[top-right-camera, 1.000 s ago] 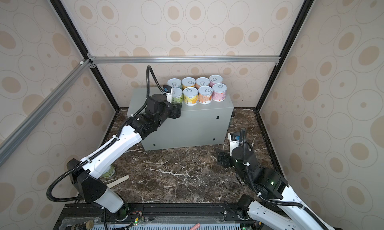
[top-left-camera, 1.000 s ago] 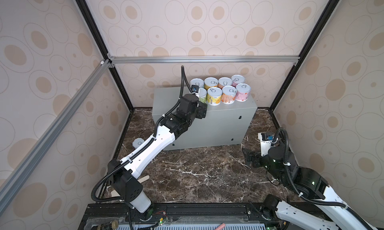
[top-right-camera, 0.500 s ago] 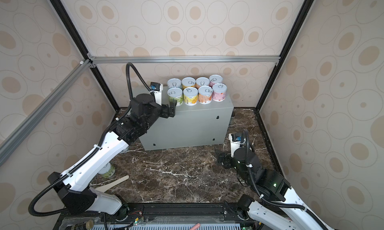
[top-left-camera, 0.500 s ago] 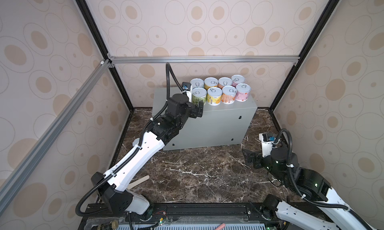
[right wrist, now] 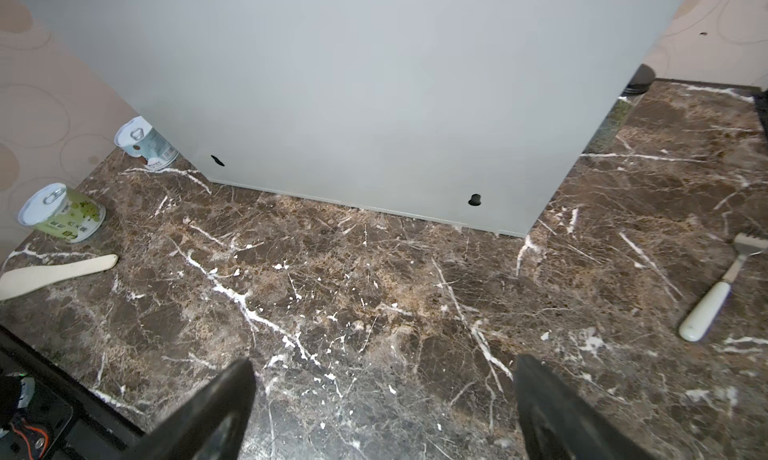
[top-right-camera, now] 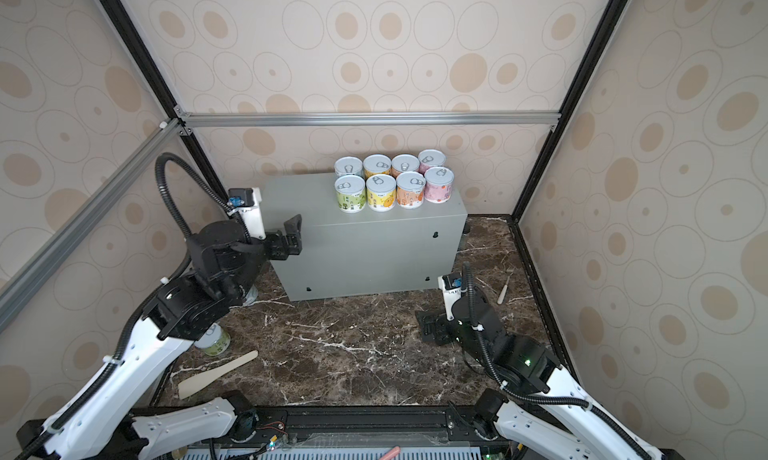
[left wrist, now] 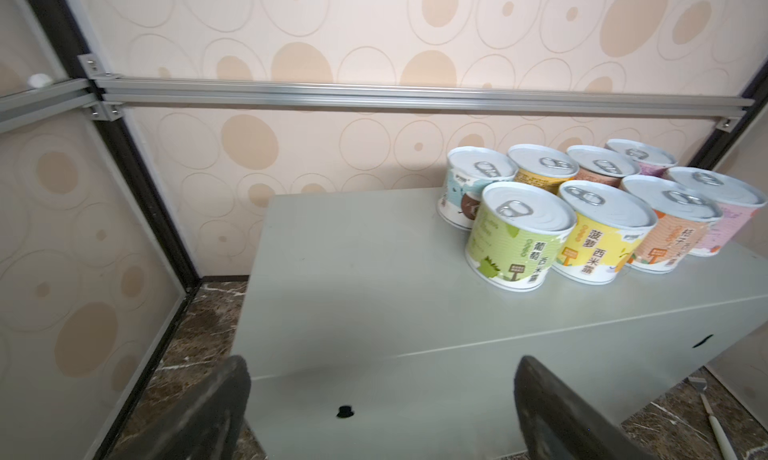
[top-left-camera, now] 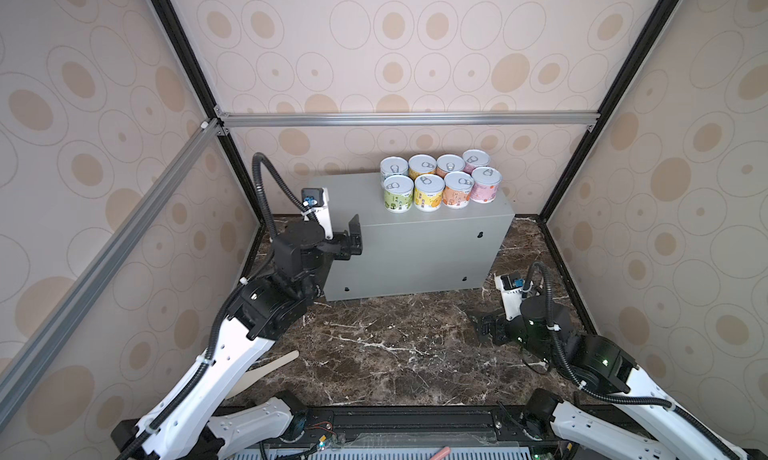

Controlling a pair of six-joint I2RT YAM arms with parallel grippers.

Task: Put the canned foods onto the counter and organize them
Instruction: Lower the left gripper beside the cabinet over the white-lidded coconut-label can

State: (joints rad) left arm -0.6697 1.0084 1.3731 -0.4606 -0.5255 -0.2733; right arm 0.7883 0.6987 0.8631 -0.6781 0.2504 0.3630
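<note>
Both top views look down (nearly identical); wrist views close, sharing counter.

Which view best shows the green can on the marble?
Right wrist view: the green can shows whole, lid and label. In a top view the left arm hides most of it; the left wrist view misses it.

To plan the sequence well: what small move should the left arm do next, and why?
Probably lower the open, empty left hand toward the green-labelled can on the marble floor: it and a pale teal can stand there on that arm's side, not yet on the counter.
</note>
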